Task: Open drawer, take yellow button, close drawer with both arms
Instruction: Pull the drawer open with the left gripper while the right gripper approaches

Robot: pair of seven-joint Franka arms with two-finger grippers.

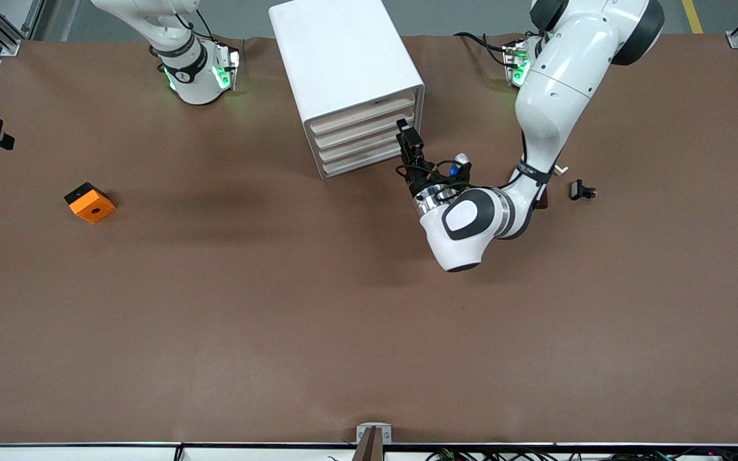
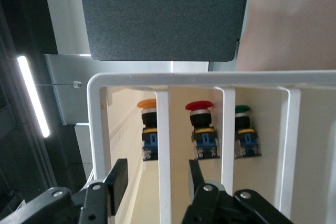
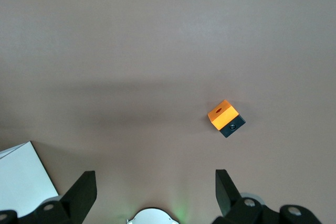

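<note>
— Well, the front view?
— Left gripper (image 1: 404, 131) at the white drawer cabinet's (image 1: 343, 57) front, on the brown table (image 1: 279, 307).
— Left wrist view?
— Jaws apart astride a white bar (image 2: 163, 145); the orange-capped button (image 2: 148, 129) stands inside, just past them.
— Right wrist view?
— Right gripper (image 3: 155, 182) waits, gaping, above the orange block (image 3: 226, 118).

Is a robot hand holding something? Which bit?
Nothing is held yet. The left gripper has its fingers either side of a white drawer bar, not pinching it. The right gripper is empty.

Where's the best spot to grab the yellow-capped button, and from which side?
Likely the button by its narrower black neck and blue base, below the overhanging cap, fingers on either side, coming from the front of the cabinet. A white bar partly covers it.
</note>
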